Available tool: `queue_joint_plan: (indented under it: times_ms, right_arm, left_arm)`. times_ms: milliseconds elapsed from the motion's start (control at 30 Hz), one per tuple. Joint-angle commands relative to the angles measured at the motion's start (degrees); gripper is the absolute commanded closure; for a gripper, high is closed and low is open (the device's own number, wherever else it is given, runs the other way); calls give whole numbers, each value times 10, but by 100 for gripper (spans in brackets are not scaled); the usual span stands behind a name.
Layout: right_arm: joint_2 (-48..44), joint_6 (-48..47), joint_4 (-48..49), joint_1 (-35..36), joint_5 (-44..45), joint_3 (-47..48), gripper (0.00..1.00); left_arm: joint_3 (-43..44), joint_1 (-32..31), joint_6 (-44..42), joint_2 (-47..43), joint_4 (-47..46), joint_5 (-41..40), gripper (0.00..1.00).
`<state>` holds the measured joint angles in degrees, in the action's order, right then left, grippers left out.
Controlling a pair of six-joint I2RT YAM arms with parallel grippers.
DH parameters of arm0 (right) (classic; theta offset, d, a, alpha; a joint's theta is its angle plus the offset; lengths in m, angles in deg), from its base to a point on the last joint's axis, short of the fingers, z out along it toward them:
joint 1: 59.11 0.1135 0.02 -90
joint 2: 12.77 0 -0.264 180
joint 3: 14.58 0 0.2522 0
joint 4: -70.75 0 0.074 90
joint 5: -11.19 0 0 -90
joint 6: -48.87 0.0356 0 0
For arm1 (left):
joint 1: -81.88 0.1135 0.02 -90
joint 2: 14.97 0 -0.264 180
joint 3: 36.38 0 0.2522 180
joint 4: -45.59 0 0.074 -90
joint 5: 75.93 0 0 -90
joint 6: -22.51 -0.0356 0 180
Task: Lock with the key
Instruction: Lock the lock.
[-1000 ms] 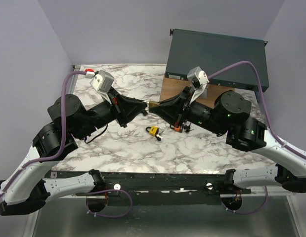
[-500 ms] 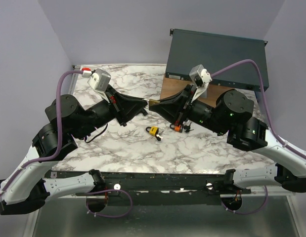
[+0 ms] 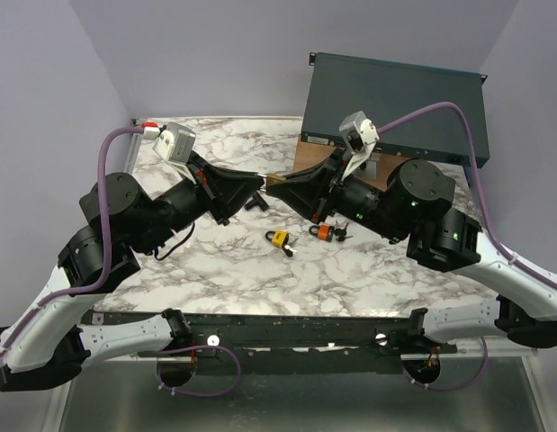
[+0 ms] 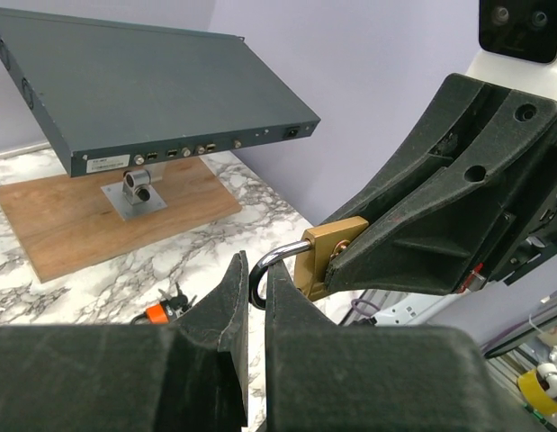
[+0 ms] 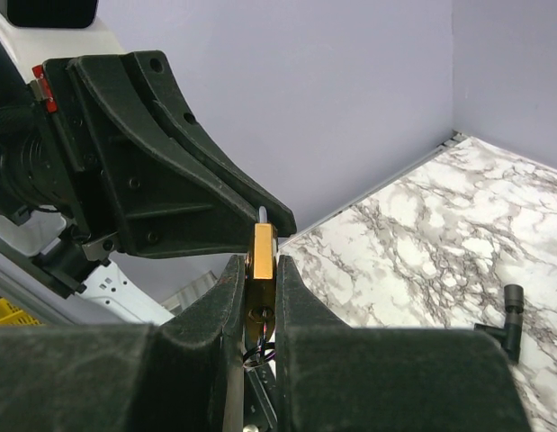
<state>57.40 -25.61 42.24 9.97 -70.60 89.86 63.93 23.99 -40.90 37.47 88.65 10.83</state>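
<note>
Clamping the padlock [image 5: 263, 255] tight in the right pincer [image 5: 258, 267]. Pinching its shackle [image 4: 271, 262] in the near-shut left pincer [image 4: 256, 281], above the table [image 3: 215, 263].

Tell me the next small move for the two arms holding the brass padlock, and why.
Probably ease the left gripper toward the right gripper to press the shackle down into the brass padlock. The right jaws clamp the body and the left jaws pinch the shackle, which seems raised. Both are held in the air above the table.

Black arms [image 3: 125, 209] with white lower links [image 3: 44, 319] — purple cables [image 3: 102, 184].
</note>
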Motion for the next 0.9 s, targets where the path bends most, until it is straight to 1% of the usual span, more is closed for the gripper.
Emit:
queue_joint_plan:
  times_ms: [0,600,867]
  right_arm:
    - [154,-2,-21,-1,31,-40,99]
    - [191,6,-39,0,44,-31,99]
    - [200,9,-43,-1,52,-34,99]
  left_arm:
    - [-11,-94,101,57,-113,319,100]
    - [14,-105,86,71,-105,314,100]
    - [29,-107,90,89,-109,338,100]
